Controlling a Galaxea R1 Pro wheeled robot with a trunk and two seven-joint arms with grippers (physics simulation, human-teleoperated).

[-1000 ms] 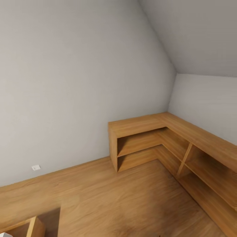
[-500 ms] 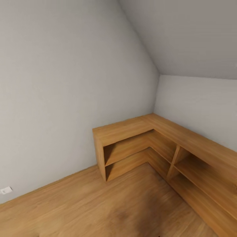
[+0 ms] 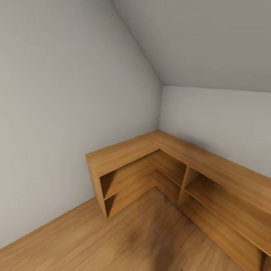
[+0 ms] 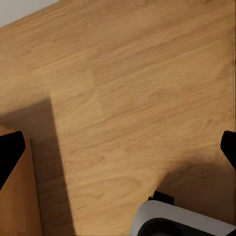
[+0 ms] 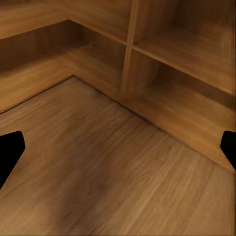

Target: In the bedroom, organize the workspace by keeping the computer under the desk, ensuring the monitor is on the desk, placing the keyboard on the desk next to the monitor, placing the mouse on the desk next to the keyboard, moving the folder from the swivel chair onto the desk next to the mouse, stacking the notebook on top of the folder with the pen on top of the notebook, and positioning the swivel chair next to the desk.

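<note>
— What are the grippers doing?
— Both the left gripper [image 4: 118, 147] and right gripper [image 5: 118, 147] are hanging spread wide, empty, above the wood floor [image 3: 124, 237] beside the corner shelf unit [image 3: 158, 158].

L-shaped wooden shelf unit [image 3: 158, 150] in corner

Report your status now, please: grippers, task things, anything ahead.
Both grippers open, holding nothing. Facing a low L-shaped wooden shelf unit in the room corner; its shelves look bare. Wood floor ahead.
</note>
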